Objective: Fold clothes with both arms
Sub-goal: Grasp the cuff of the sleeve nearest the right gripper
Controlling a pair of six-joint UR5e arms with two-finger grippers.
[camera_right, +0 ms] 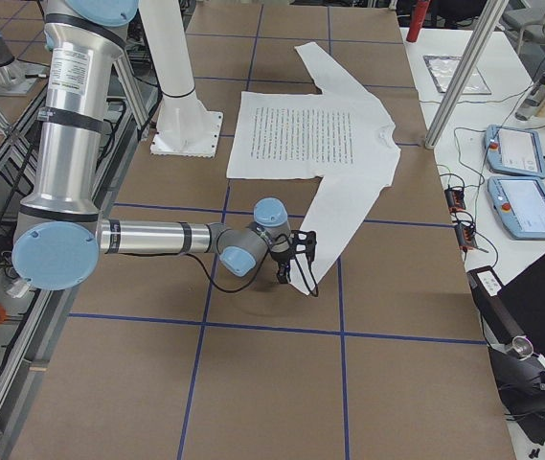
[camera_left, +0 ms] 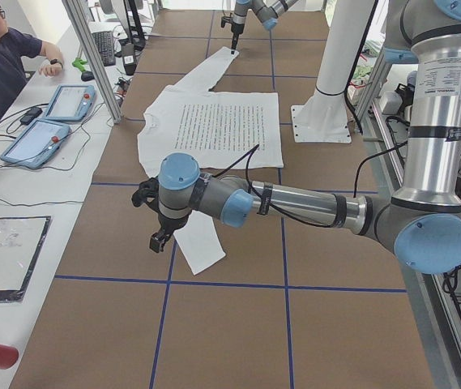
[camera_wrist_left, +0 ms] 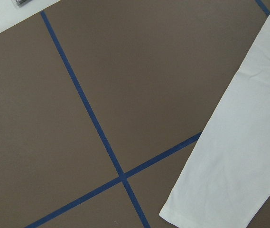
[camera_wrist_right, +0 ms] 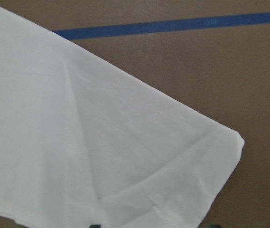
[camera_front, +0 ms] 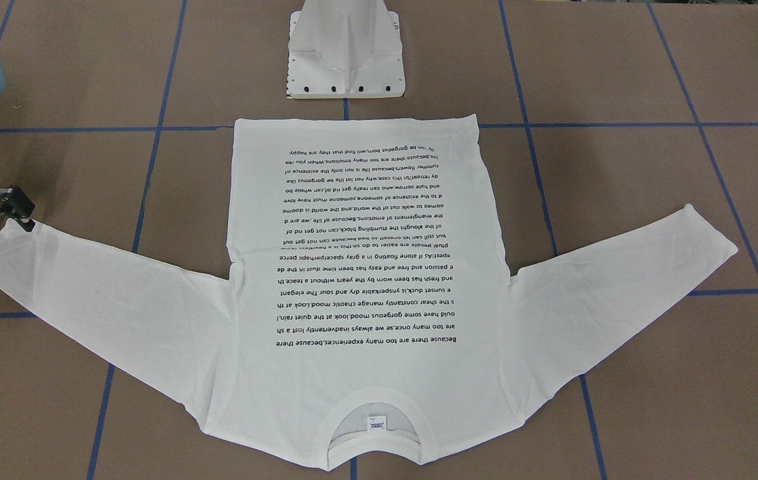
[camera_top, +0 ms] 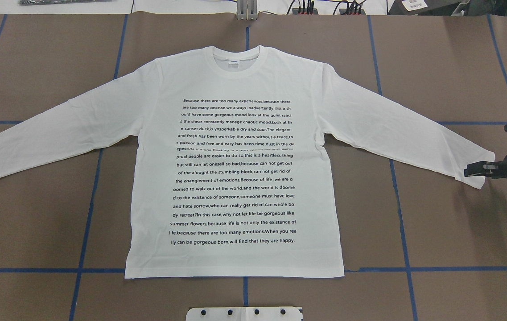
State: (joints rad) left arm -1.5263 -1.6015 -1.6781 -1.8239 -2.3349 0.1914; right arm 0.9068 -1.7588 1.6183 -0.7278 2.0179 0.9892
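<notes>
Finds the brown papered table bearing the white long-sleeved T-shirt spread flat across its middle, print up, both sleeves out, hem toward the pedestal base — by that, seemingly no fold made yet and all the folding left to do. Puts the right gripper low at the cuff on its own side, jaws spread apart and not closed on cloth. Shows the left gripper near the other cuff only from the side — cannot tell whether wide or narrow.
</notes>
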